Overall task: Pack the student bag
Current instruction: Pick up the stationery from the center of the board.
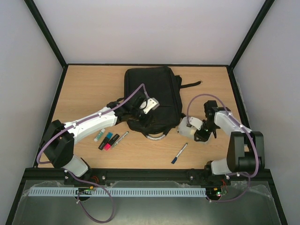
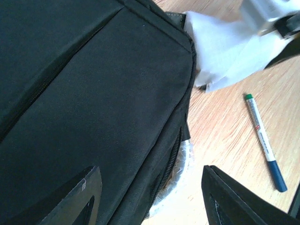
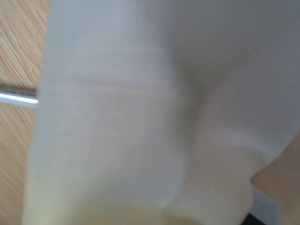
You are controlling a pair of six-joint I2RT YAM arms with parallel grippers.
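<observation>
The student bag (image 1: 152, 96) lies flat mid-table, black, with its grey curved handle (image 1: 156, 136) at the near end. My left gripper (image 1: 141, 111) hovers over the bag's near part, open and empty. In the left wrist view (image 2: 150, 206) its fingers (image 2: 79, 197) straddle the bag's (image 2: 93, 93) zipped edge and handle (image 2: 180, 180). My right gripper (image 1: 191, 129) is just right of the bag, shut on a white soft folded item (image 1: 188, 127), which also shows in the left wrist view (image 2: 225, 51). That item (image 3: 140, 117) fills the right wrist view and hides the jaws.
A blue-capped pen (image 1: 179, 153) lies on the wood near the front, right of the handle, and also shows in the left wrist view (image 2: 263, 136). Several markers and a pen (image 1: 108, 139) lie left of the bag by the left arm. A black strap (image 1: 191, 85) trails right.
</observation>
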